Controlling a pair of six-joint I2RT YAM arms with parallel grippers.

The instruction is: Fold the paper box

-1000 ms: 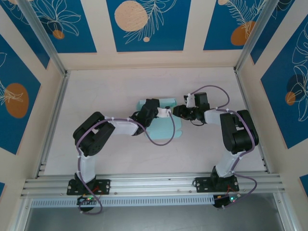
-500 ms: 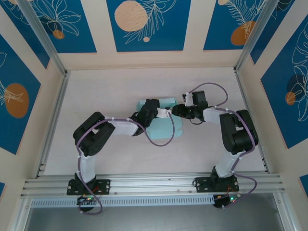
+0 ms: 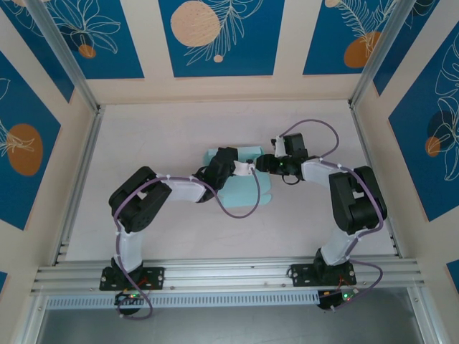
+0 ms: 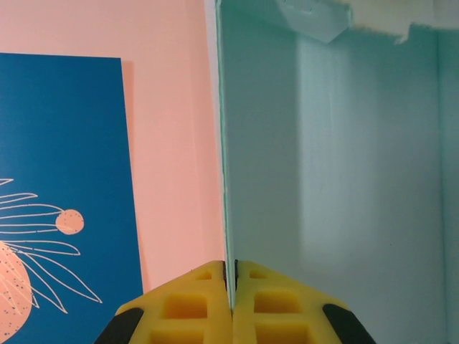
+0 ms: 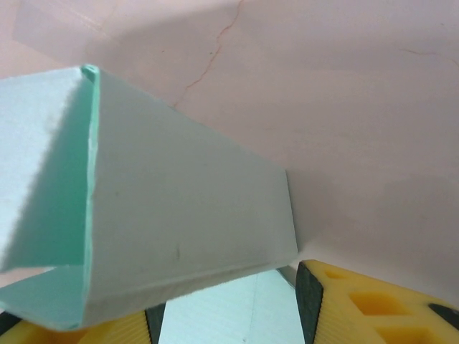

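The paper box [image 3: 241,189] sits about the middle of the table [image 3: 165,136], a pale mint card shape partly folded, with walls standing up. The left arm reaches in from nine o'clock, and the left gripper [image 3: 247,169] is over the box's upper half. Seen from its wrist, its yellow fingers [image 4: 186,308] are pinched tight together on the thin edge of one upright wall, which runs straight up toward twelve o'clock. The right gripper [image 3: 267,164] comes in from three o'clock, at the box's right-hand edge. Its own yellow fingers [image 5: 373,301] stand apart, roughly half open, at five and seven o'clock in the wrist view. A folded wall of the box lies across the gap between them. I cannot tell whether either pad touches it.
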